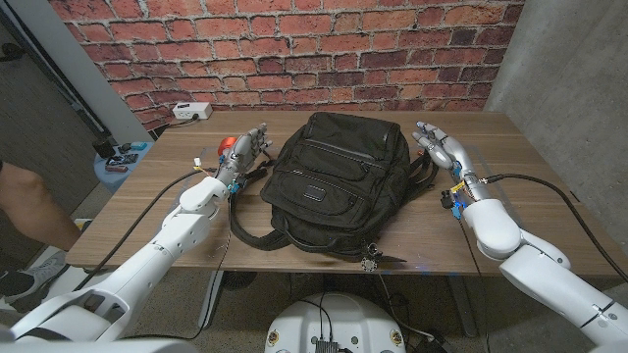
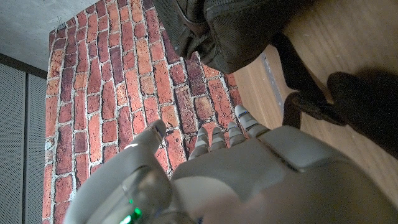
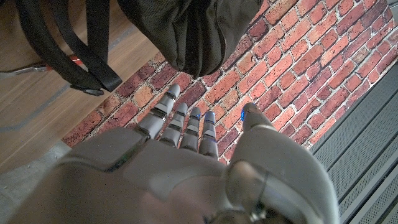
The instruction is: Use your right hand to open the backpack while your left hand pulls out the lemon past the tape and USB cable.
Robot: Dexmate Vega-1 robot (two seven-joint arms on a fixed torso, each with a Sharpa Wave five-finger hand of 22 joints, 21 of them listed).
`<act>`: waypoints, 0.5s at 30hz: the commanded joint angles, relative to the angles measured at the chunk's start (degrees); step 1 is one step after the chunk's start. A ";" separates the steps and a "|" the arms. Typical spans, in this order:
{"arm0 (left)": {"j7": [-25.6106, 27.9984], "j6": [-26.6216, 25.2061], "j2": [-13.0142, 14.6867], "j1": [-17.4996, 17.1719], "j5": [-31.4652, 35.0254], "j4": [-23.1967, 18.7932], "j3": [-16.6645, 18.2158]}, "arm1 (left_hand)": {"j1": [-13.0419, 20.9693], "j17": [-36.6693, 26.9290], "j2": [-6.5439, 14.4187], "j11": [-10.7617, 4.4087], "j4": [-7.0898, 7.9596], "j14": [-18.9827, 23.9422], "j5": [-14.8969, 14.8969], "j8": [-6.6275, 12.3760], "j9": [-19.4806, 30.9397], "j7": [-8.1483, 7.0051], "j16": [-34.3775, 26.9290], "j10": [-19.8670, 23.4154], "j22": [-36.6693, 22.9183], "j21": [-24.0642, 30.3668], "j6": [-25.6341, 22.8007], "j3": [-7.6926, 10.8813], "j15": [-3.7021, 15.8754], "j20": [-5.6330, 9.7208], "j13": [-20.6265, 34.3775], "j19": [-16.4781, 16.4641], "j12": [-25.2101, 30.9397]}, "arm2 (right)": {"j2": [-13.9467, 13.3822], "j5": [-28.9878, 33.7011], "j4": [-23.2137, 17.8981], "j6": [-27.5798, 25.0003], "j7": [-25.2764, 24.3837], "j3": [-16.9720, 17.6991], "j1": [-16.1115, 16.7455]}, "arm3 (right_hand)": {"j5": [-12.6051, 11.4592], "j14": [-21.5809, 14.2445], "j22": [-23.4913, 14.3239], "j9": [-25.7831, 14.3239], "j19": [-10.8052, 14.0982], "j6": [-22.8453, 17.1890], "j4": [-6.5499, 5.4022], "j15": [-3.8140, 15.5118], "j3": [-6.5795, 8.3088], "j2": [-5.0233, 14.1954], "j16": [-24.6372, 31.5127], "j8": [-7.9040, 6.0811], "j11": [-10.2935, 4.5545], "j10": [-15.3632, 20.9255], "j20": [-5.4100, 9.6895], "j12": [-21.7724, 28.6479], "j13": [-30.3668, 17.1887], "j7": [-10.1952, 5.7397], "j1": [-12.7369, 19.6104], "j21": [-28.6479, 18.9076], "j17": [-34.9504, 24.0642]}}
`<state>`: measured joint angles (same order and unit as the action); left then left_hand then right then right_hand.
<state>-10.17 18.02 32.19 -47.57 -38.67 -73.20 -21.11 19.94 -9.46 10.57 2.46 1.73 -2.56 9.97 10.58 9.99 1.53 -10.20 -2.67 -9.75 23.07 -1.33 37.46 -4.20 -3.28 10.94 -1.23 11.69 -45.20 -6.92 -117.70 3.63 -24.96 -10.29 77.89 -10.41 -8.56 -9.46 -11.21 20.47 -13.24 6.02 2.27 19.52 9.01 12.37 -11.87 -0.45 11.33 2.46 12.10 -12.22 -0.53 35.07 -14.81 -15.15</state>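
- A black backpack [image 1: 339, 181] is seen lying closed on the middle of the wooden bench [image 1: 530, 221], its straps [image 1: 245, 230] trailing toward the near edge and a small metal zipper pull [image 1: 371, 262] resting at its near end.
- The left hand [image 1: 247, 152] is positioned just beside the backpack's left side, fingers [image 1: 257, 137] extended and apart, with nothing held; whether the bag is touched cannot be told.
- A red object [image 1: 228, 144] is partly hidden behind the left hand; what it is cannot be made out.
- The right hand [image 1: 440, 147] is held near the backpack's right side, fingers [image 1: 424, 130] spread and empty, apart from the fabric.
- In the left wrist view, the left hand's fingers are shown straight, with the backpack's dark body and a strap lying on the bench beyond them.
- In the right wrist view, the right hand's fingers are shown slightly parted, pointing toward the backpack's corner and its straps.
- A brick wall [image 1: 294, 49] stands behind the bench, and a white power strip [image 1: 192, 112] lies at the far left corner.
- Part of a person [image 1: 29, 201] is visible at the left edge.
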 commanded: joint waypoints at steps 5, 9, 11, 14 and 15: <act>-0.61 0.52 0.38 -0.48 -0.43 -0.40 0.39 | 0.71 -0.32 0.02 0.39 -0.63 0.01 0.01 0.07 0.32 0.33 -0.34 0.09 -0.10 -0.18 -0.29 0.01 -0.69 -0.15 0.08 -0.35 0.32 | 0.76 7.47 -4.95 -1.43 -2.38 1.08 4.57 | -0.29 -0.98 -0.24 -0.06 1.20 -0.96 1.27 1.54 0.36 -0.11 0.56 -0.41 0.20 0.77 2.70 0.24 0.02 -0.22 1.77 0.34 0.29; -0.84 1.04 0.37 -0.49 -0.34 -0.20 0.44 | 0.81 -0.33 0.03 0.56 -0.74 0.03 0.03 0.06 0.32 0.36 -0.34 0.16 -0.10 -0.29 -0.30 0.04 -0.77 -0.13 0.08 -0.38 0.35 | 0.21 10.16 -6.79 -1.82 -2.19 1.37 5.90 | -0.32 -1.42 -0.24 -0.06 1.63 -1.19 1.83 1.39 0.45 -0.33 0.67 -0.42 0.53 1.06 2.37 0.28 0.05 0.05 2.35 0.42 0.51; -0.99 1.14 0.45 -0.56 -0.43 -0.14 0.52 | 0.87 -0.33 0.05 0.53 -0.81 0.09 0.05 0.08 0.32 0.39 -0.36 0.23 -0.10 -0.35 -0.34 0.05 -0.75 -0.15 0.08 -0.42 0.37 | -0.16 10.96 -7.47 -2.07 -1.60 1.54 6.47 | -0.34 -1.53 -0.23 -0.06 1.81 -1.33 2.03 1.39 0.48 -0.43 0.68 -0.45 0.51 1.16 2.31 0.29 0.05 0.09 2.57 0.44 0.60; -0.95 1.36 0.42 -0.75 -0.61 -0.02 0.71 | 0.92 -0.33 0.06 0.53 -0.87 0.08 0.06 0.07 0.32 0.41 -0.35 0.23 -0.10 -0.42 -0.34 0.07 -0.78 -0.18 0.08 -0.42 0.36 | -0.30 12.15 -8.33 -2.47 -1.23 1.83 7.35 | -0.35 -1.65 -0.23 -0.06 2.08 -1.37 2.37 1.39 0.52 -0.59 0.68 -0.41 0.59 1.42 2.19 0.34 0.06 0.11 2.97 0.52 0.75; -0.99 1.42 0.40 -0.79 -0.66 0.05 0.74 | 0.94 -0.33 0.07 0.54 -0.89 0.08 0.06 0.07 0.32 0.39 -0.35 0.25 -0.10 -0.43 -0.35 0.07 -0.74 -0.19 0.08 -0.44 0.37 | -0.16 12.66 -8.59 -2.52 -1.37 1.87 7.64 | -0.36 -1.73 -0.23 -0.06 2.15 -1.47 2.45 1.42 0.53 -0.62 0.71 -0.43 0.70 1.45 2.21 0.34 0.06 0.12 3.07 0.54 0.78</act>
<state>-10.83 18.78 32.53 -47.99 -38.97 -73.50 -20.75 20.15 -9.46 10.78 2.46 1.25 -2.34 9.97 10.58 9.99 1.74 -10.20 -2.67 -9.75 22.66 -1.54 37.46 -4.41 -3.28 10.94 -1.23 11.69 -44.93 0.79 -122.97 1.99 -26.73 -9.21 82.48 -10.41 -9.76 -9.46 -11.21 21.99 -14.14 8.02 2.04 19.90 8.38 12.83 -12.10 0.20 11.98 2.36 12.10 -11.95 -0.60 37.18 -14.59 -14.36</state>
